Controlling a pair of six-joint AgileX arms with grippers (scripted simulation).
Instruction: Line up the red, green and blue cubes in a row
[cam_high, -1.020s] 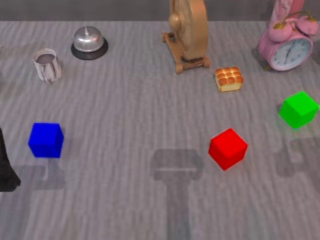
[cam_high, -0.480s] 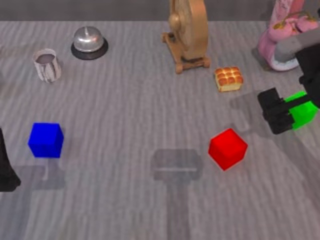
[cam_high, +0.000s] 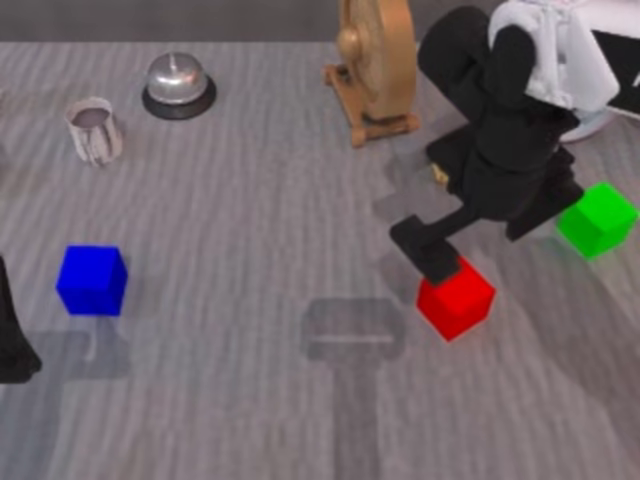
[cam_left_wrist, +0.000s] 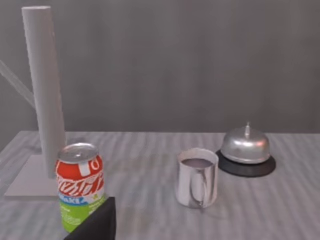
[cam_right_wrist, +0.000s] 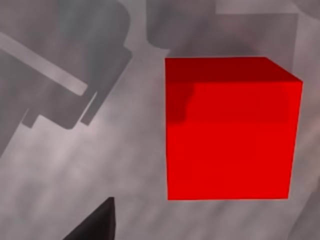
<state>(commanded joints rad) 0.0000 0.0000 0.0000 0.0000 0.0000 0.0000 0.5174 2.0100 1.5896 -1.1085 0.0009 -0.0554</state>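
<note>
Now moved off green cube (cam_high: 596, 217), right pincer (cam_high: 470, 245) over red cube (cam_high: 456, 298)

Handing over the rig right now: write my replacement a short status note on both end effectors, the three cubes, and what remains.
Right end effector: low over the red cube, nothing visibly gripped.
Left end effector: parked at the table's left edge.
Cubes: red right of centre, green cube near the right edge, blue cube far left, all on the table.
Done: no row yet.
Left: grasp red, then line up all three.
</note>
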